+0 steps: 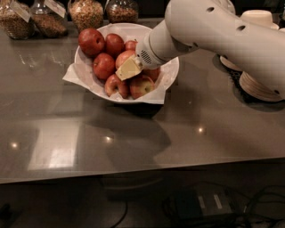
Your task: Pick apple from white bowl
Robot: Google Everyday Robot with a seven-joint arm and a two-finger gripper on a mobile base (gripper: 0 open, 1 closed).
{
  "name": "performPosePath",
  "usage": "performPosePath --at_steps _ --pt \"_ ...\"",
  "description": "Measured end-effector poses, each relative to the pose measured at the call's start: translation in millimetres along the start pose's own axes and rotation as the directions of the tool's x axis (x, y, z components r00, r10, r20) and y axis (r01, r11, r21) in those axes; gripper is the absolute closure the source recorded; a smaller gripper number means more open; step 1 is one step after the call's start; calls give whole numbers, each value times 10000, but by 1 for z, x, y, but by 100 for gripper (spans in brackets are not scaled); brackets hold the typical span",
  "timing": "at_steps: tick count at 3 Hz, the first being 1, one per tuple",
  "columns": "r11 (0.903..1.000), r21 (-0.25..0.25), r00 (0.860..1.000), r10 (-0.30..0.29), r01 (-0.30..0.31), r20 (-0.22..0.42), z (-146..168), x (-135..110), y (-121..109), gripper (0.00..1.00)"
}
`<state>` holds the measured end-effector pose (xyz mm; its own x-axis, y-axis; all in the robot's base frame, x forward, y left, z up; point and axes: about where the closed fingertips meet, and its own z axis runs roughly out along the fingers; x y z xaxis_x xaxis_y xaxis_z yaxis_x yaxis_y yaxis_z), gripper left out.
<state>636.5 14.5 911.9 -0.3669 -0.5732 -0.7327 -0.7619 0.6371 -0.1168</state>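
Reaching into the white bowl [133, 29] near the worktop's [133, 133] far edge, the hand [128, 69] sits low over the apple [124, 57]; whether it grips anything cannot be told.

Glossy grey-brown counter [222, 116] — light spots mirrored; dark floor, cables [262, 196] beneath.

Snack counter, prob. an office kitchen: tagged jars [87, 13] of grains/nuts, apples [103, 66] in white bowl [171, 73], stacked paper bowls [258, 87], grey countertop [133, 133]. Gripper [128, 70] sits in the bowl among apples.
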Motion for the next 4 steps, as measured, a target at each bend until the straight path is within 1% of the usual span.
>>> performPosePath --at_steps 1,2,3,4 --pt "10000 -39 10000 13 -13 2 3 -1 -1 55" --pt "9995 295 9998 -109 104 163 -8 -10 -2 78" --pt "9966 787 9994 -271 253 213 -31 -16 3 99" --pt "9968 601 9985 -534 525 126 -62 -19 20 100"
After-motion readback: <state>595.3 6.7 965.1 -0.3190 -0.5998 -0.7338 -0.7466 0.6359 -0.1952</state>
